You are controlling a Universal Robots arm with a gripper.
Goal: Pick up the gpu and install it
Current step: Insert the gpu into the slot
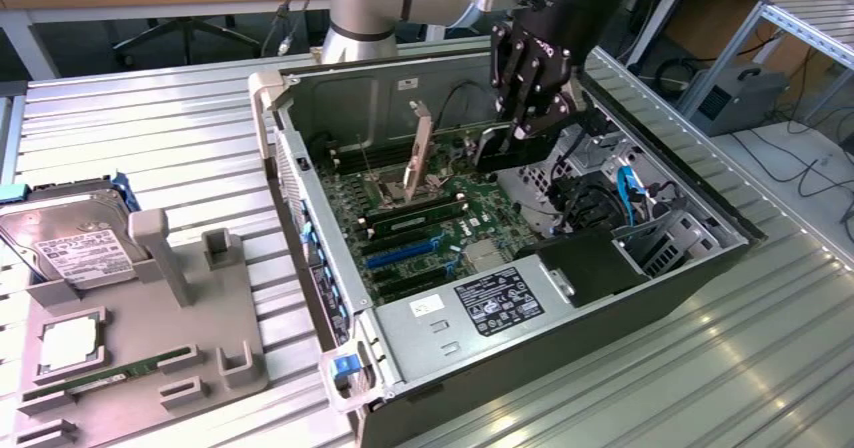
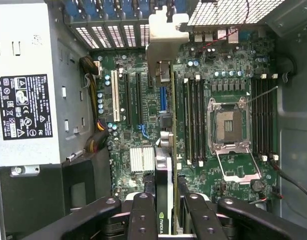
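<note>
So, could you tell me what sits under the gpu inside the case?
The green motherboard lies below the gpu, held edge-on by the gripper; a white slot and the empty CPU socket flank it. The strip directly beneath the card is covered.

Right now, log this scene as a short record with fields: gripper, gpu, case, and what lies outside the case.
gripper: above the open computer case, shut on the gpu
gpu: held on edge over the motherboard, metal bracket toward the case's slotted rear wall; seated or not, cannot tell
processor socket: open, no chip in it
outside the case: hard drive and memory stick on the grey holder, at the exterior view's left
</note>
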